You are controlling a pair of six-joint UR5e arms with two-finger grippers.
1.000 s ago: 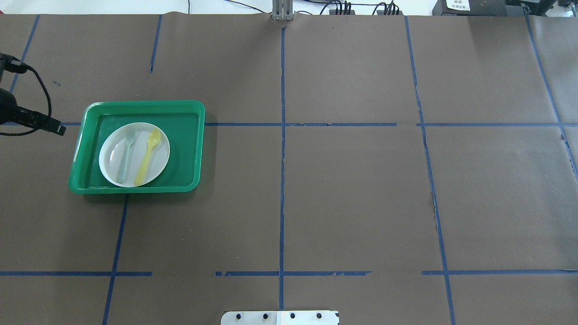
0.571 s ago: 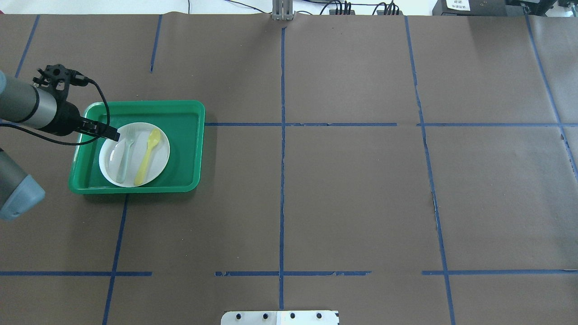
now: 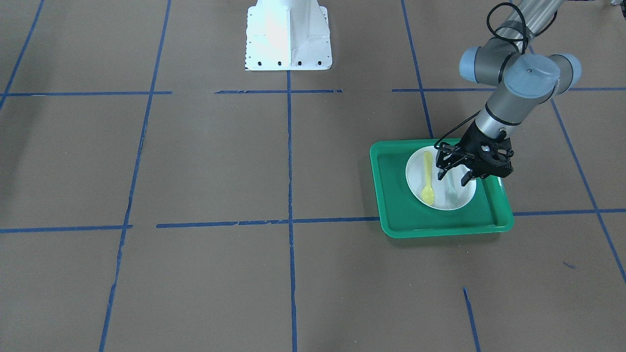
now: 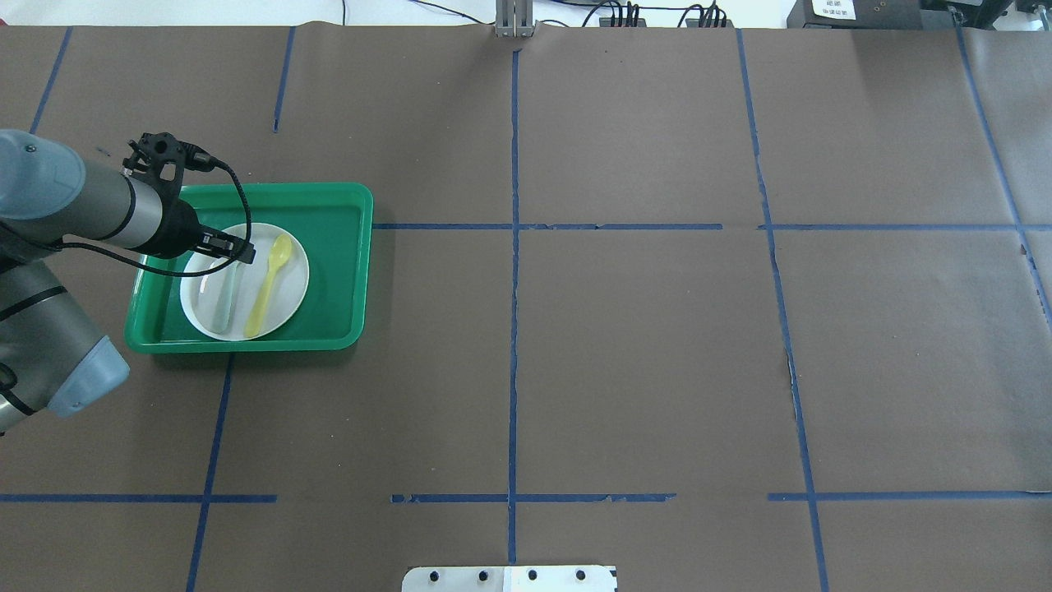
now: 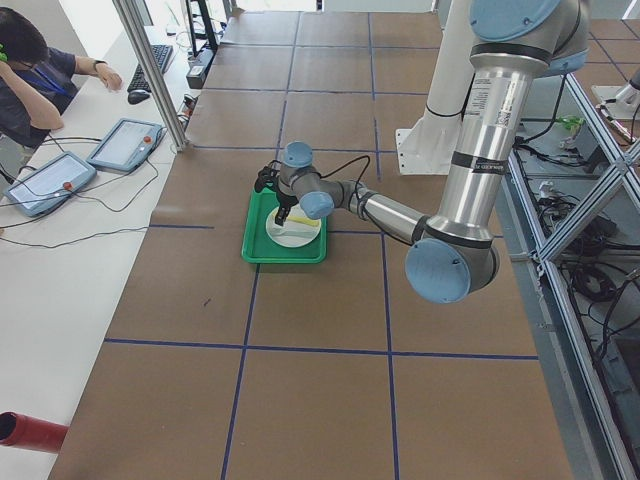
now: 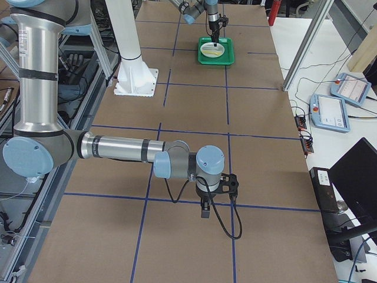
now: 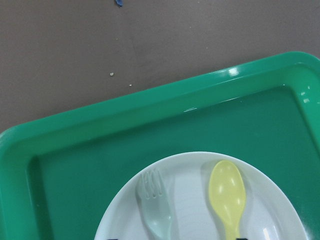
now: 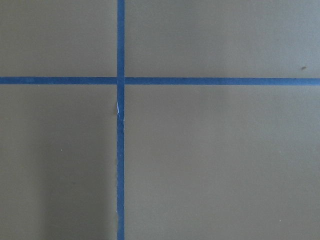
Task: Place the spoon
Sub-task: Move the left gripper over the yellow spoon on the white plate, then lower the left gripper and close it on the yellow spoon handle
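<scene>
The yellow spoon [image 4: 269,284] lies on a white plate [image 4: 292,289] in a green tray [image 4: 337,247], bowl toward the table's far side. A pale grey-green fork [image 4: 222,298] lies beside it. My left gripper [image 3: 451,177] is open and empty, hovering over the plate above the fork, next to the spoon [image 3: 428,181]. The left wrist view shows the spoon's bowl [image 7: 228,196] and the fork's tines [image 7: 155,202] on the plate [image 7: 190,212]. My right gripper [image 6: 205,210] hangs over bare table far from the tray; it is empty, but I cannot tell whether it is open or closed.
The tray [image 3: 391,205] sits on brown paper marked with blue tape lines [image 4: 514,247]. The robot's white base [image 3: 287,39] stands at the middle of one table edge. An operator [image 5: 30,70] sits at a side desk with tablets [image 5: 125,145].
My left arm has swung in from the left edge, from outside the tray to over the plate. The spoon, fork and tray have not moved.
</scene>
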